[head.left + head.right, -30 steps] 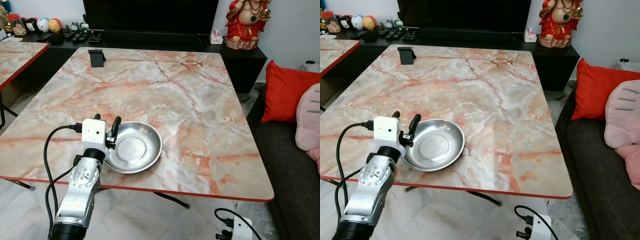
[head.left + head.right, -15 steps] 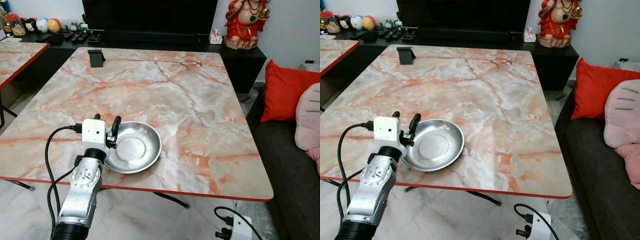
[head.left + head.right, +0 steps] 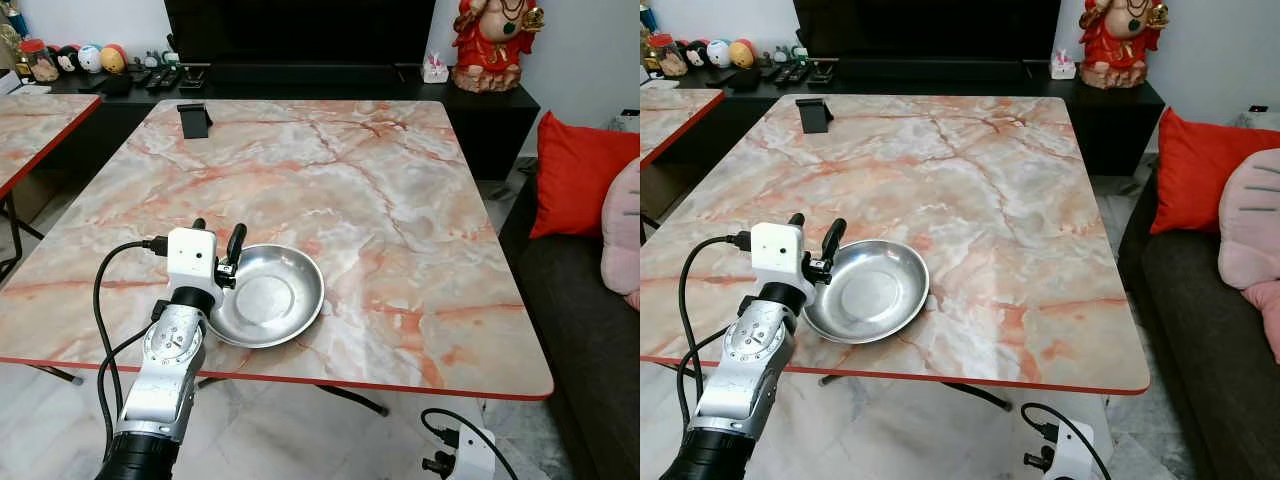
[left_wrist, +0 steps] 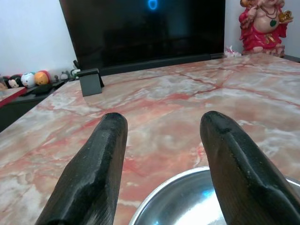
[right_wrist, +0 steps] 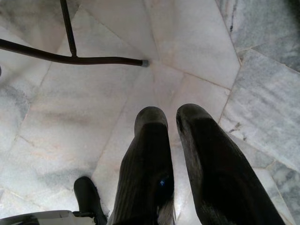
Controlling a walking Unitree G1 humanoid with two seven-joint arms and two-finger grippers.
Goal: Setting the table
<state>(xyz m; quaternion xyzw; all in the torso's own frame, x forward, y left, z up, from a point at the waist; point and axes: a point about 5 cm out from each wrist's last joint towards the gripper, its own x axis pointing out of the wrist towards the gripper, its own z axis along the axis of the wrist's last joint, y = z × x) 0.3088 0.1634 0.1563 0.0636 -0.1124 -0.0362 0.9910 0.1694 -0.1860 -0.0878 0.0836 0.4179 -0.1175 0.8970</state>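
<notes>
Nearest, the right gripper (image 5: 172, 123) hangs low beside the table, pointing down at the pale grey marble-tiled floor (image 5: 197, 42), its two black fingers drawn narrow with only a thin gap between them and nothing held; a thin dark metal table leg (image 5: 70, 58) crosses the floor beyond it. The silver left arm (image 3: 165, 375) reaches up over the near red-trimmed edge of the large square table with a pink-and-white marbled top (image 3: 400, 200), a black cable (image 3: 100, 300) looping from its white wrist camera housing. The left gripper (image 3: 215, 235) hovers well above the near-left part of the table, higher than the rim of the shallow round stainless-steel bowl (image 3: 265, 295); its fingers stand spread wide apart, one finger (image 4: 234, 164) over the bowl's rim and the other outside it, and neither touches the metal. The bowl rests flat on the tabletop close to the near edge, left of centre. Farther off, a small black stand (image 3: 194, 118) sits near the table's far left corner. To the right stands a dark sofa with a red cushion (image 3: 580, 180) and a pink one. Beyond the table runs a low black cabinet bearing a large black television (image 3: 300, 30), a red seated figurine (image 3: 490, 45), and a row of small round toys (image 3: 90, 58).
</notes>
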